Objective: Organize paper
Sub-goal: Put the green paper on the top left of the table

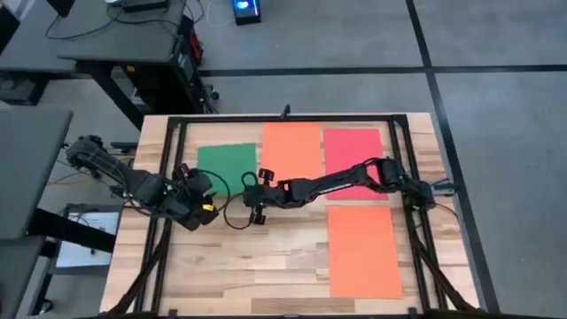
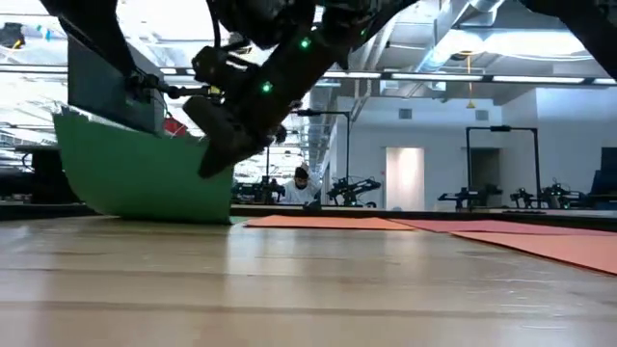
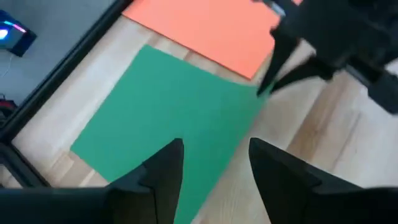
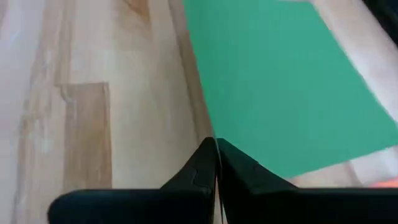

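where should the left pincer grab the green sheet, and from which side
Take the green sheet by its near edge, coming in level from the left arm's side. The low view shows that side curled up off the table, so a finger could likely slip beneath it. The left pincer is open just above that edge. The right pincer, shut, sits at the sheet's corner nearest the orange sheet.

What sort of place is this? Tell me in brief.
Probably a robotics lab or workshop. Beyond the wooden table the low view shows a large hall with ceiling lights and more robot arms on benches. The high view shows a grey floor and a desk with cables.
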Available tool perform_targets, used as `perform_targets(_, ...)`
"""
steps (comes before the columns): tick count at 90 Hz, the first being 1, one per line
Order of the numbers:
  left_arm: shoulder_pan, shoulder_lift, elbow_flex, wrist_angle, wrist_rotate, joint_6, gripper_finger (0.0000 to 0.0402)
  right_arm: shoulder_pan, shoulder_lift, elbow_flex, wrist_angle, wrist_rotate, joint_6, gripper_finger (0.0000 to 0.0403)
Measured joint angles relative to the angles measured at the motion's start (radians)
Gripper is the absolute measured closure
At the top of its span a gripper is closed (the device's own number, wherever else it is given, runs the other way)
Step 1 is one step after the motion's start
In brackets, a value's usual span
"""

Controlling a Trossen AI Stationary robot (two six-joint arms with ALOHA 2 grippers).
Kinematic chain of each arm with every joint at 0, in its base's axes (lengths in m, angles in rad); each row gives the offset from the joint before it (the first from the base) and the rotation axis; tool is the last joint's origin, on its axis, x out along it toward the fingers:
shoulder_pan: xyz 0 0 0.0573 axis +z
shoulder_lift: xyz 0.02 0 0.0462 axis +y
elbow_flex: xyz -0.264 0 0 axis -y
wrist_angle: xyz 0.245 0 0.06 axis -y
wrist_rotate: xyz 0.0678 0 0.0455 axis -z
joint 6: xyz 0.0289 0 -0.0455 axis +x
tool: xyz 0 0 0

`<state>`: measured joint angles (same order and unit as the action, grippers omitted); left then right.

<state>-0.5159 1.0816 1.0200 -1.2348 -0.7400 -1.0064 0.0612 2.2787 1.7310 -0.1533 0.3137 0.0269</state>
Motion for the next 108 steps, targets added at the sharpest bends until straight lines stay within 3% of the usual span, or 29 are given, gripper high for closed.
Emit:
perform_targets(29,0.000,0.000,-0.200,0.146,-0.005,-0.051,0.0236,-0.008,0.002,0.000,-0.008,-0.029,-0.015,0.0394)
perform_targets(61,-0.034,-0.002,-0.240,0.158,0.004,-0.154,0.0236,0.010,0.002,0.000,0.009,-0.104,-0.005,0.0292)
perform_targets(79,-0.034,-0.001,-0.245,0.166,-0.011,-0.147,0.0236,0.026,0.002,0.000,0.007,-0.123,-0.008,0.0261)
perform_targets(108,0.011,0.000,-0.369,0.362,0.030,-0.046,0.0255,0.066,0.000,0.000,0.000,-0.181,-0.013,0.0221)
